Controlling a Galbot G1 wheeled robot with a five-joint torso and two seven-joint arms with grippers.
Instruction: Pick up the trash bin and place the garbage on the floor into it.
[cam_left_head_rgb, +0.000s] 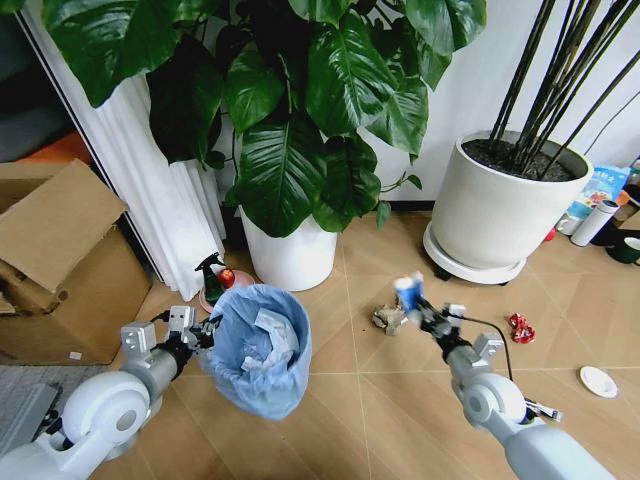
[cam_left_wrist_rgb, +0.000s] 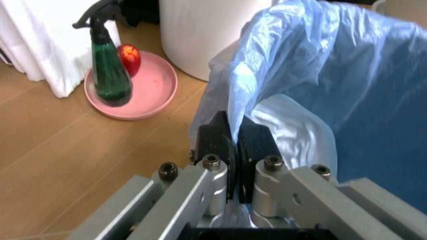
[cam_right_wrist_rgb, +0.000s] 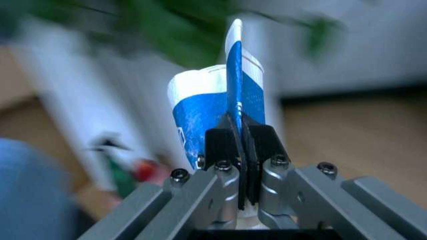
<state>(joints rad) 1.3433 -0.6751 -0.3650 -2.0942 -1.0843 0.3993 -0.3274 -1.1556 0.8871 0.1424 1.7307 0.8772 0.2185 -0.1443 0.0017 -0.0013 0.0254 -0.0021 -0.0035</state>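
Floor (cam_left_head_rgb: 400, 400) of tan wood-look tiles fills the lower scene, two big white plant pots (cam_left_head_rgb: 290, 255) at the back, cardboard box (cam_left_head_rgb: 60, 260) on the robot's left.

Trash bin (cam_left_head_rgb: 255, 345) with crinkled light-blue bag sits low left of centre, tilted and apparently lifted off the tiles, white crumpled paper (cam_left_head_rgb: 268, 340) already inside. Left gripper (cam_left_head_rgb: 205, 330) is at the bin's left rim; in the left wrist view its jaws are closed together on the bag edge and rim (cam_left_wrist_rgb: 233, 107), black pads (cam_left_wrist_rgb: 217, 142) pinching the blue plastic. Just behind the bin, a green spray bottle (cam_left_head_rgb: 210, 275) stands on a pink dish (cam_left_wrist_rgb: 143, 92) with a red round item (cam_left_wrist_rgb: 129, 57) beside it.

Right gripper (cam_left_head_rgb: 420, 310) is up at centre, well apart from the bin, to its right. Jaws clamped on a flattened blue-and-white wrapper (cam_right_wrist_rgb: 223, 100), held upright, thin edge pinched between the pads; same wrapper seen in head view (cam_left_head_rgb: 407, 292).

Garbage on the tiles: crumpled tan-white scrap (cam_left_head_rgb: 388, 318) right beside the right gripper, contact not clear; red crinkled wrapper (cam_left_head_rgb: 521, 327) further right; white round disc (cam_left_head_rgb: 598, 381) near the right edge; small dark-and-white scrap (cam_left_head_rgb: 543, 410) next to the right forearm. White cylindrical flask (cam_left_head_rgb: 594, 222) lies by the far right pot, near a printed blue packet (cam_left_head_rgb: 605, 185).
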